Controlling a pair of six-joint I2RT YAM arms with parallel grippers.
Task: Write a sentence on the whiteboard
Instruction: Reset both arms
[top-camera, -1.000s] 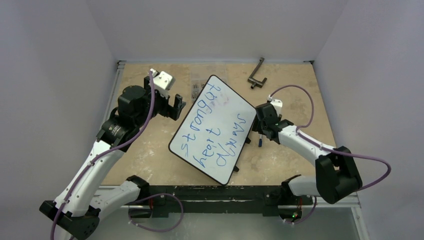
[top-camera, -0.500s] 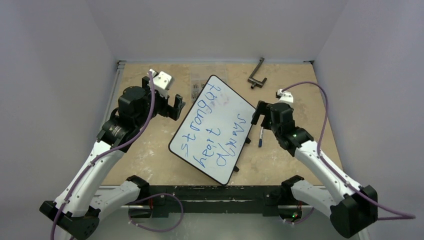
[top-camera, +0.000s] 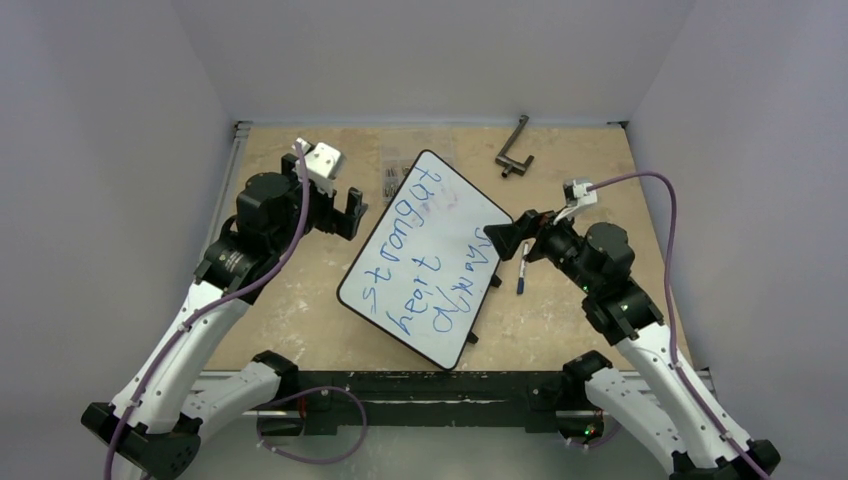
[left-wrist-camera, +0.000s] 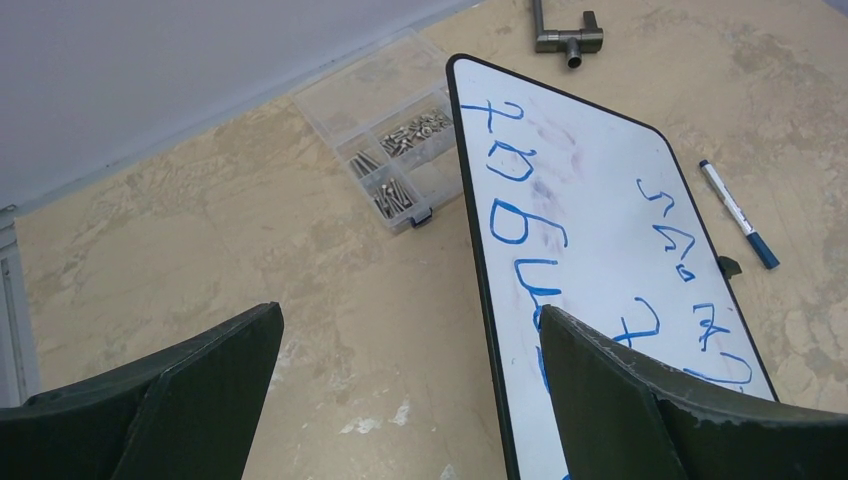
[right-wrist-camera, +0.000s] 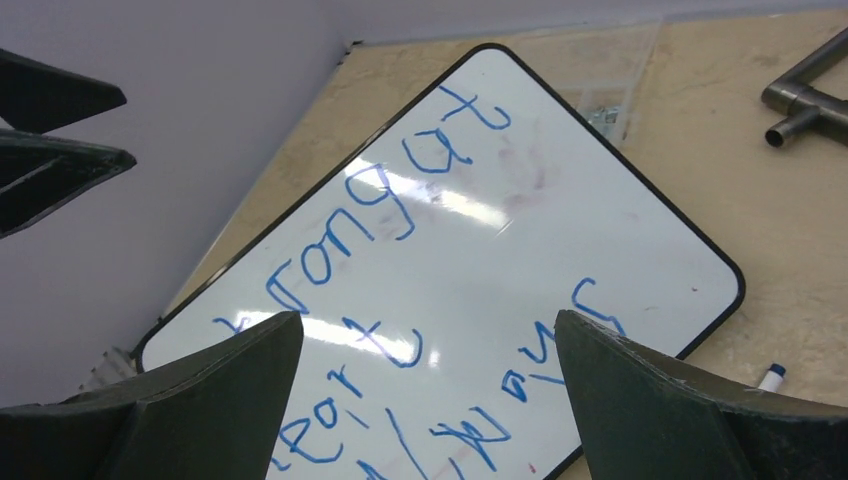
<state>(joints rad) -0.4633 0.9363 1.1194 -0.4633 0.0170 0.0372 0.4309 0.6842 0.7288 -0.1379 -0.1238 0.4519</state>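
Apparently the writing is done: the sentence (top-camera: 400, 235) runs in blue across the whiteboard (top-camera: 450, 215) in three rows. The board lies skewed in the middle of the bench (top-camera: 295, 300), one corner pointing to the far wall. The marker (top-camera: 522, 272) rests on the bench just beside the board's right edge, and as far as the overhead view shows, neither claw touches it. The right claw (top-camera: 505, 238) hangs over the board's right corner with its jaws spread wide and nothing between them. The left claw (top-camera: 350, 212) hovers by the board's far left edge, equally wide and empty.

What is left, by this reading, is a clean retreat. The right arm does best to rise first and only then pull back toward its base. That way neither finger sweeps across the last word, where the ink may be wet, nor clips the marker and sets it rolling. The left arm should draw off leftward, away from the black frame, since a knock there could swivel the board. The screw box (top-camera: 392, 172) at the board's far corner and the metal handle (top-camera: 514, 150) beyond it appear to lie out of both paths.
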